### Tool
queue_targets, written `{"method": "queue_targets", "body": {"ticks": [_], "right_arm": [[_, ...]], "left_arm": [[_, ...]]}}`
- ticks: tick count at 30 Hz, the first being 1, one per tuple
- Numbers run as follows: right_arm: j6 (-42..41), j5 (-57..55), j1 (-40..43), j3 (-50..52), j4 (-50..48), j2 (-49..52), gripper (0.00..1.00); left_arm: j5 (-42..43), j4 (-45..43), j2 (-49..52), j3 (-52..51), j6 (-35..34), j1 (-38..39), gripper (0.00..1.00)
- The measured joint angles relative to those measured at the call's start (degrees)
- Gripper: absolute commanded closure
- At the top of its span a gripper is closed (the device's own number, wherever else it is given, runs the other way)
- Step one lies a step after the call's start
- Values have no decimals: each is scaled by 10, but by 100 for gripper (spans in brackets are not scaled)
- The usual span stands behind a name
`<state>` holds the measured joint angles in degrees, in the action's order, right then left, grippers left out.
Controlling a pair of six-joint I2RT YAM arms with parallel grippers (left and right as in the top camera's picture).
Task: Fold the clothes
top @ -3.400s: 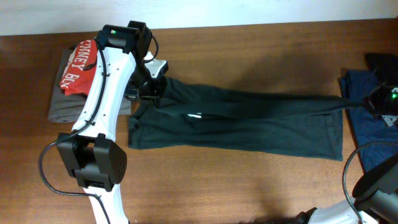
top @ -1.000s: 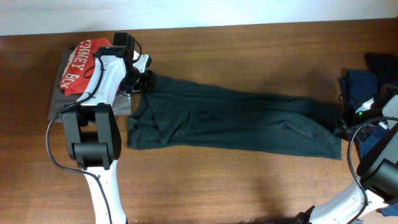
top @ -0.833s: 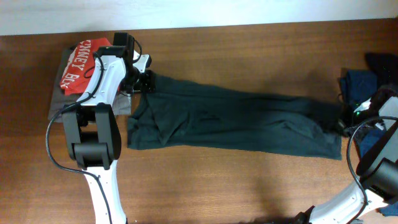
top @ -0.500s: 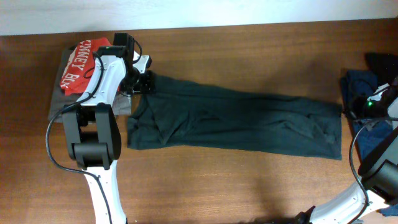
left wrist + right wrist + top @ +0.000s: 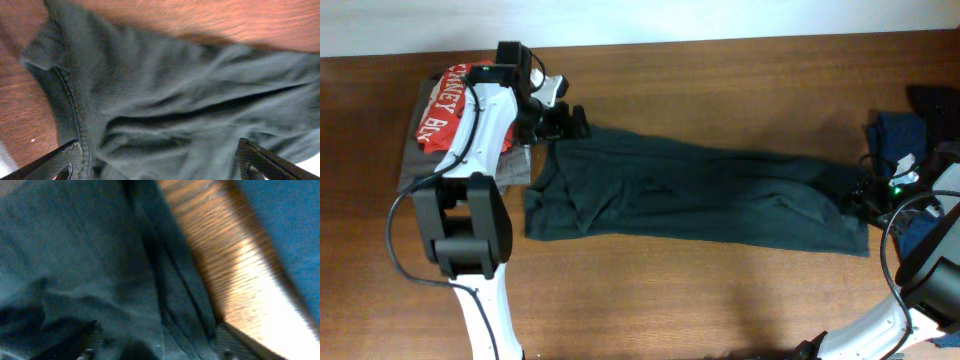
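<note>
Brown wooden tabletop [image 5: 720,300] carries everything, with a red, white-lettered tee [image 5: 438,108] folded at the far left. Just beside it, the left gripper [image 5: 568,122] has sprung wide, its jaws released above the top corner of the very dark green short-sleeved T-shirt [image 5: 700,195] it pinched a second ago. That shirt lies flat in a long band running from under these jaws to beneath the right gripper [image 5: 865,192], whose jaws have also parted over the cloth's far end. Blue garments [image 5: 910,140] lie just beyond. With both ends let go, the lengthwise fold looks settled, and a crosswise fold probably comes next.
</note>
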<state>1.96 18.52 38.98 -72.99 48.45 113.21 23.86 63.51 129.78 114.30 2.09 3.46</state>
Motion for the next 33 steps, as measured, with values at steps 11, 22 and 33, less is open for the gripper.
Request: {"method": "queue_targets", "body": {"ticks": [11, 22, 33], "right_arm": [[44, 67, 2, -10, 99, 9, 96], [3, -16, -2, -227, 254, -64, 96], [-9, -26, -287, -228, 267, -81, 96]], "left_arm": [[10, 15, -125, 25, 5, 0, 1], [-8, 19, -207, 25, 14, -3, 1], [-23, 20, -231, 25, 14, -3, 1]]}}
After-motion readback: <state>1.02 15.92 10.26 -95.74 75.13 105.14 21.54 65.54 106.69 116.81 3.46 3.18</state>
